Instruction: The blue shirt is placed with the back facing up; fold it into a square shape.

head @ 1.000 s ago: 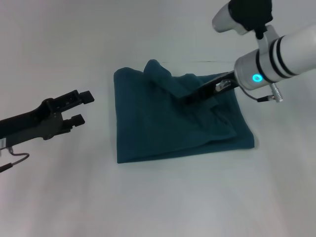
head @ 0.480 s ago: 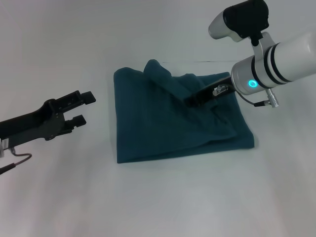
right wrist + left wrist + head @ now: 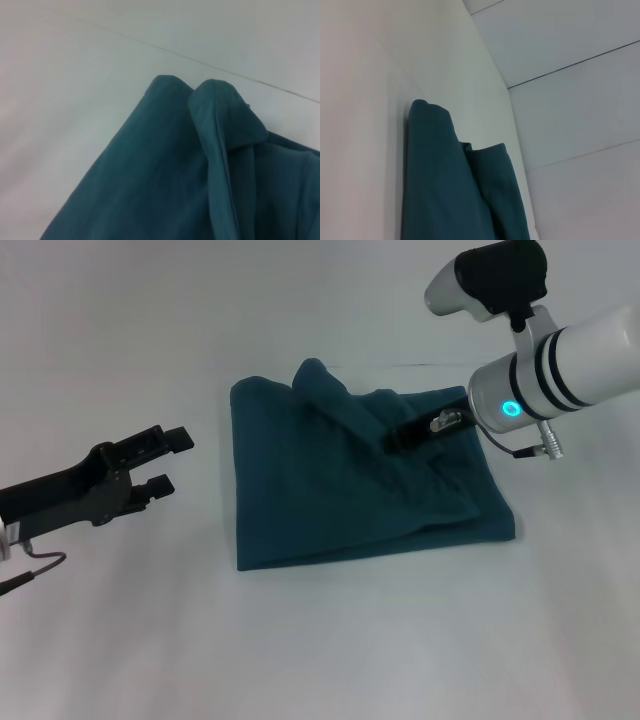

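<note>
The blue shirt (image 3: pixel 330 500) lies folded into a rough rectangle in the middle of the white table. One fold at its far edge stands up in a rumpled ridge (image 3: pixel 322 385). My right gripper (image 3: pixel 397 437) lies low over the shirt's far right part, its black tip on or just above the cloth. My left gripper (image 3: pixel 168 460) is open and empty, hovering to the left of the shirt and clear of it. The shirt also shows in the left wrist view (image 3: pixel 450 190) and in the right wrist view (image 3: pixel 165 175), where the raised ridge (image 3: pixel 225 115) is close.
The white table (image 3: pixel 320 640) surrounds the shirt on all sides. A thin seam line (image 3: pixel 420 364) runs across the table behind the shirt. My right arm's white body (image 3: pixel 560 370) hangs over the table's right side.
My right gripper has stayed almost in place over the shirt. The shirt's shape looks unchanged. The left arm has barely moved.
</note>
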